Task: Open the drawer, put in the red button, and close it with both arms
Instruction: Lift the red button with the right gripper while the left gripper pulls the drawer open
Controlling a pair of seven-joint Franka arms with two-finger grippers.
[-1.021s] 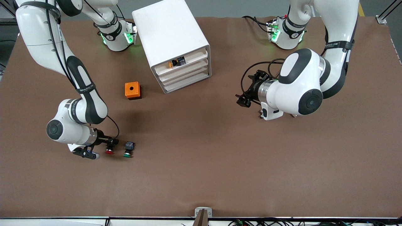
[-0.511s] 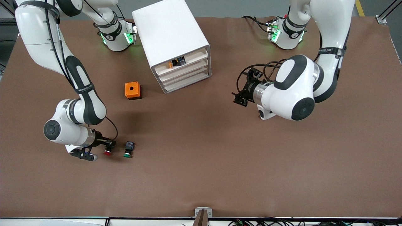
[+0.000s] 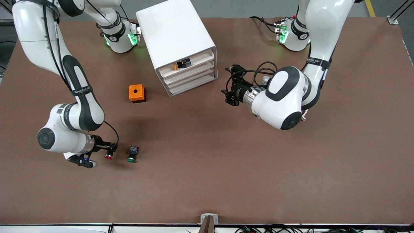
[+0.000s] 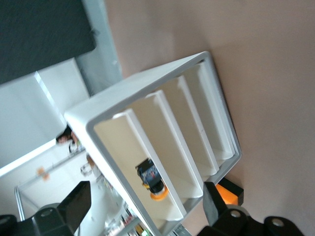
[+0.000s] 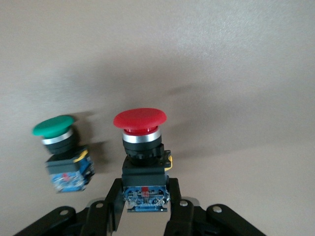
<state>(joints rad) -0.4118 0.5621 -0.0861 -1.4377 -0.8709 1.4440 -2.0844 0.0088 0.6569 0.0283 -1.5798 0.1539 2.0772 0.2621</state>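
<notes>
The red button (image 5: 141, 132), with a red cap and a black-and-blue body, is clamped by its body in my right gripper (image 5: 146, 197). In the front view the red button (image 3: 108, 157) and right gripper (image 3: 112, 150) are low over the table beside the green-capped twin. The button is off the table. The white drawer cabinet (image 3: 176, 35) stands at the robots' side of the table, its drawer fronts (image 3: 192, 76) facing the camera. My left gripper (image 3: 230, 94) is open and empty, level with the drawer fronts, toward the left arm's end. In the left wrist view the left gripper (image 4: 145, 201) faces the cabinet (image 4: 162, 125).
The green-capped switch (image 3: 132, 154) lies beside the red button and also shows in the right wrist view (image 5: 60, 142). An orange box with a round hole (image 3: 136, 93) sits beside the cabinet. A small orange-capped switch (image 4: 152, 179) lies in the cabinet's top compartment (image 3: 182, 63).
My left arm has swung its gripper toward the cabinet's drawer fronts. My right gripper has risen a little, lifting the red button beside the green one.
</notes>
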